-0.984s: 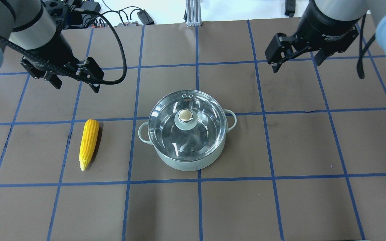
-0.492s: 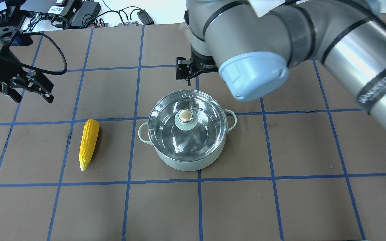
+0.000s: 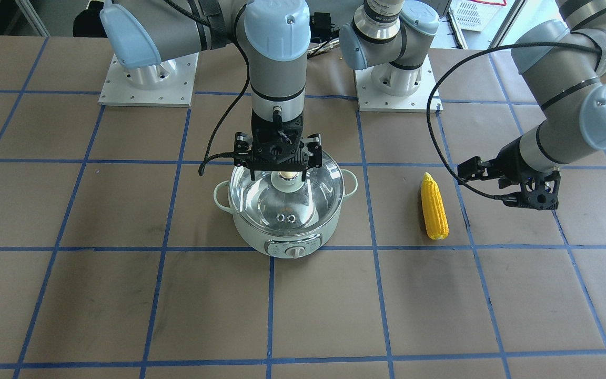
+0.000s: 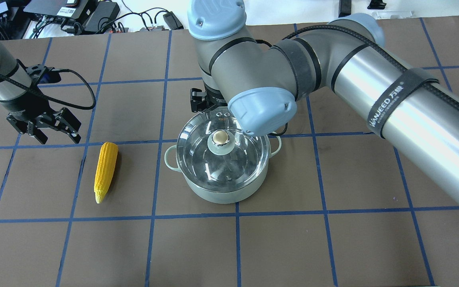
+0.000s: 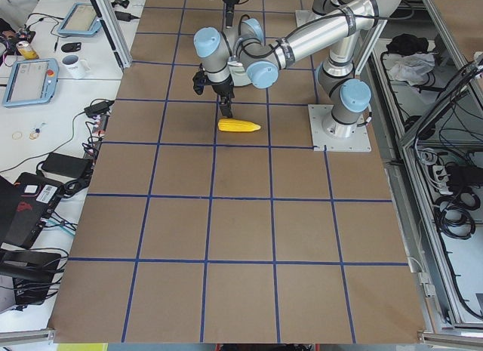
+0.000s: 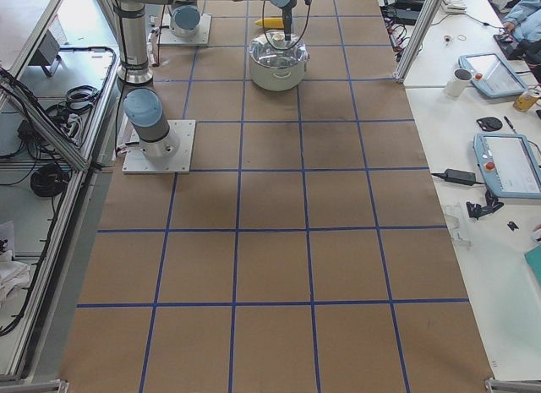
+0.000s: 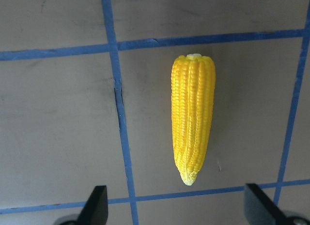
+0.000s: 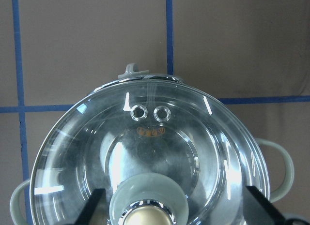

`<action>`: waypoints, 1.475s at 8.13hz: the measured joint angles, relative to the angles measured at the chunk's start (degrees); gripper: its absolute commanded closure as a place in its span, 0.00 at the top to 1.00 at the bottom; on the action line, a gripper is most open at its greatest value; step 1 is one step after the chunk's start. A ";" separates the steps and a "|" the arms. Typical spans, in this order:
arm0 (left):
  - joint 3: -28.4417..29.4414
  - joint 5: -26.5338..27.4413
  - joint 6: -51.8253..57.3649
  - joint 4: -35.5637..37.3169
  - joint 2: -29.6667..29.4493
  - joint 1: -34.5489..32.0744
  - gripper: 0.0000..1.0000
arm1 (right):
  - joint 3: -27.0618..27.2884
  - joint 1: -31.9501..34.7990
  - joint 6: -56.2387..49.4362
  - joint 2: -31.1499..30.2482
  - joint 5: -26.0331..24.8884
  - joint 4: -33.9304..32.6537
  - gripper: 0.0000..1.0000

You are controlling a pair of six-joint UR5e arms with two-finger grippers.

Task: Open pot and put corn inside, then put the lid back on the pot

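Lid point(image 4: 201, 159) sat on the pot point(image 4: 221, 195), mid tabletop point(image 4: 333, 239). The right gripper point(image 3: 278, 171) was over the knob point(image 4: 220, 138), fingers spread wide either side and grasping nothing. Corn point(image 4: 106, 171) lay flat on the pot's left side, with the left gripper point(image 4: 59, 138) near it, fingers released and empty.

From my console the desk point(image 4: 333, 247) reads flat brown, ruled into squares by blue tape. The corn point(image 4: 105, 171) is bright yellow with neat rows of kernels (a pale spot at its blunt end). The pot point(image 4: 221, 196) is pale mint green, its dial point(image 3: 294, 252) whitish; the lid point(image 4: 201, 167) is clear glass with a steel rim, mint base and gold-beige knob point(image 4: 220, 138). I see the left pincer point(image 4: 59, 139) and the right pincer point(image 3: 281, 176) both black.
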 measured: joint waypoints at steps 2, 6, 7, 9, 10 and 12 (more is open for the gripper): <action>-1.94 -3.15 0.00 1.28 -2.59 0.00 1.00 | 1.39 0.24 1.66 0.58 0.13 -0.08 1.00; -3.61 -5.49 -0.18 4.35 -7.84 -0.05 1.00 | 2.05 0.68 2.11 1.57 3.49 -0.01 0.96; -3.70 -5.56 -0.32 5.34 -9.34 -0.06 1.00 | 2.30 0.85 2.01 1.87 3.66 0.04 0.81; -3.89 -5.72 -0.52 6.72 -11.38 -0.06 1.00 | 2.83 0.96 1.66 2.11 3.75 -0.01 0.50; -3.96 -5.79 -0.57 6.98 -12.04 -0.06 1.00 | 2.89 0.98 1.47 2.13 3.76 -0.05 0.41; -4.00 -5.84 -0.60 7.16 -13.23 -0.06 1.00 | 2.92 0.99 1.30 2.14 3.77 -0.18 0.27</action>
